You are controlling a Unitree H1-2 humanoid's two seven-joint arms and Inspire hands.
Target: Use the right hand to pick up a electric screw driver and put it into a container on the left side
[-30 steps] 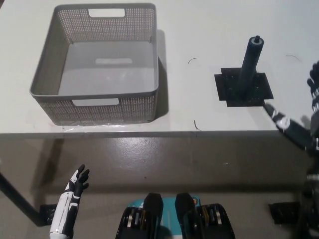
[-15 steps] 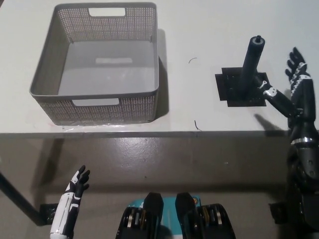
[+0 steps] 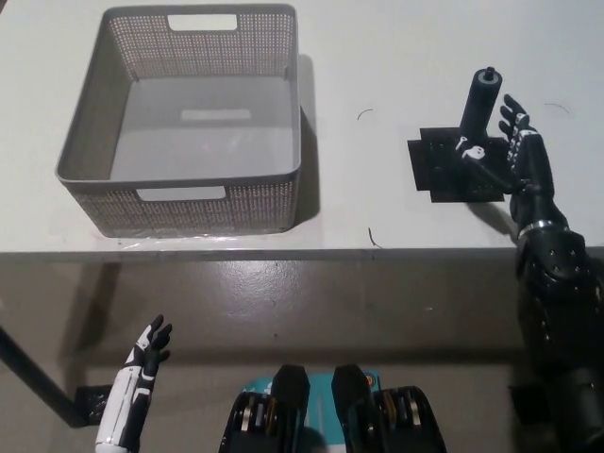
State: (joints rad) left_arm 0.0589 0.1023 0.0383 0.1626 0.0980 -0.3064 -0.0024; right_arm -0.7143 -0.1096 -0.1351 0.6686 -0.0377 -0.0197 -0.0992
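The right robot hand (image 3: 514,156) hides the lower electric screwdriver (image 3: 479,102); whether they touch is unclear.

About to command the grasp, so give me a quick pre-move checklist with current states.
1. Screwdriver upright on its black base: ok.
2. Right hand beside the screwdriver, fingers apart: ok, open on its right side.
3. Hand closed on the screwdriver: not ok, nothing held yet.
4. Contact between fingers and screwdriver: cannot tell, one finger overlaps its lower part in the head view.
5. Basket on the table's left, nothing visible inside: ok.
6. Left hand low, below the table edge, away from the basket: ok.
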